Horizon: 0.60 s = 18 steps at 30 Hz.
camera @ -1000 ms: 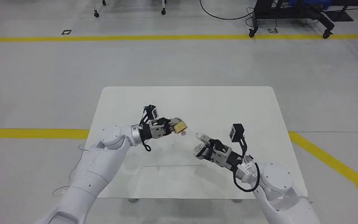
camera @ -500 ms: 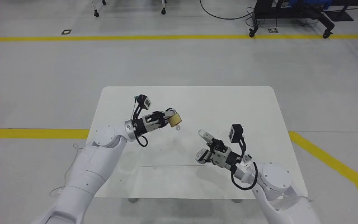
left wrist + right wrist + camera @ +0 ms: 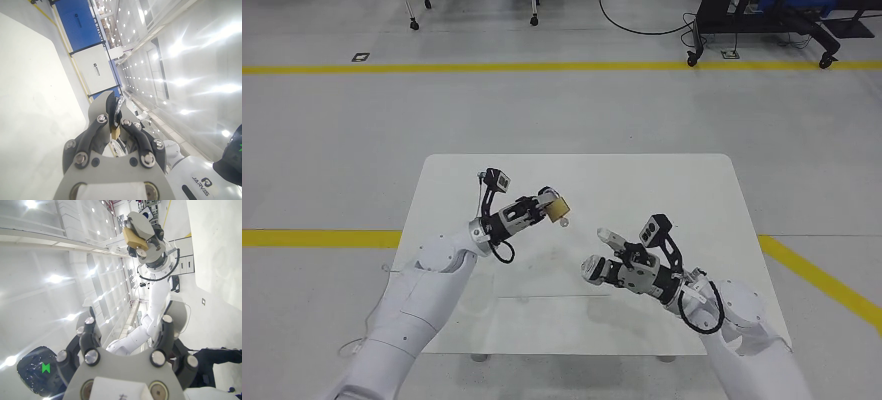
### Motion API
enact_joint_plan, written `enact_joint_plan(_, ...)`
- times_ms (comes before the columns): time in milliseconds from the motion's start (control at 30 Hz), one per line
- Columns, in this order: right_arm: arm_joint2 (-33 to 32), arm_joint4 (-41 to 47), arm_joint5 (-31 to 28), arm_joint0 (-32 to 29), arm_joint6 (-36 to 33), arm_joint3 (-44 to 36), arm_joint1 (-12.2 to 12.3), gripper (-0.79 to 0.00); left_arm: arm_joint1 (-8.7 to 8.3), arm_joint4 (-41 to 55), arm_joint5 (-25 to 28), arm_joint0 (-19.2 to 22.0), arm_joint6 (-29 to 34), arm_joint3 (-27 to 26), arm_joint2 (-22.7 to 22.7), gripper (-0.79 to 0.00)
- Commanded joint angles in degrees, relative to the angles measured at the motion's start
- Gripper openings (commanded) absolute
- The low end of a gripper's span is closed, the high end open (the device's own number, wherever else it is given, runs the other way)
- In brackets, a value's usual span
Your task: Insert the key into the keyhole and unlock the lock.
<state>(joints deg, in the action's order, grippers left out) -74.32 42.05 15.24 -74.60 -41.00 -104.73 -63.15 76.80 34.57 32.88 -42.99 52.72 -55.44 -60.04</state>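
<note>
So left jaws clamp the lock [image 3: 558, 208], key [image 3: 141, 252] seated, right jaws gape empty, and a skewed pinch could bend it

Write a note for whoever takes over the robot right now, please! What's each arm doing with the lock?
Left end effector: shut on the brass padlock, held up above the table.
Right end effector: open and empty, apart from the padlock and facing it.
Key: appears to sit in the keyhole, head sticking out.
Done: key looks inserted.
Left: probably grip the key head and turn it. Whether the shackle has released cannot be told.
</note>
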Motion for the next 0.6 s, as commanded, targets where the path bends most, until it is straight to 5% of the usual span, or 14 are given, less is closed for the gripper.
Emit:
enact_joint_plan(0,1.83,0.03,0.67,2.16,0.01,1.78,-0.29,-0.456,0.09,0.08,-0.07,0.29,2.02,0.39,0.38,-0.785)
enact_joint_plan(100,4.18,0.58,0.38,4.98,0.54,4.36,-0.84,-0.523,0.30,0.00,-0.50,0.73,3.16,0.99,0.91,-0.785)
enact_joint_plan(367,6.39,0.00,0.50,8.05,1.84,7.37,-1.45,-0.434,0.70,2.75,-3.64,1.71,7.18,2.42,1.26,-0.785)
enact_joint_plan(567,6.94,0.19,0.27,8.59,1.73,8.23,-1.67,-0.446,0.90,4.19,-4.67,2.22,9.09,3.43,1.02,-0.785)
